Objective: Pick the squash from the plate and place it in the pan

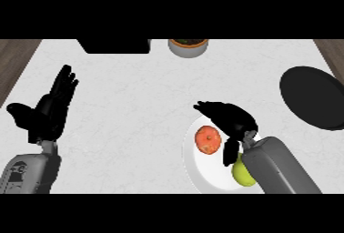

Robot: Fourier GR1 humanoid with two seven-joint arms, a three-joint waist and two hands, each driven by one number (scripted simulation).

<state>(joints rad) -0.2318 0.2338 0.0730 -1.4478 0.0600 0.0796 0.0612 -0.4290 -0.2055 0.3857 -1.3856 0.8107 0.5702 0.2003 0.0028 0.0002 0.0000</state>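
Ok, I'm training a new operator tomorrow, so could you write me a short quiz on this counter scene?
1. True or false: the pan has food in it.
2. The right hand is: A) over the pan B) over the plate C) at the view's left edge.
3. Fill in: of the two foods on the plate, the orange-red one lies in full view; the ____ one is partly hidden by the right forearm.

Key: 1 false; 2 B; 3 the yellow-green one.
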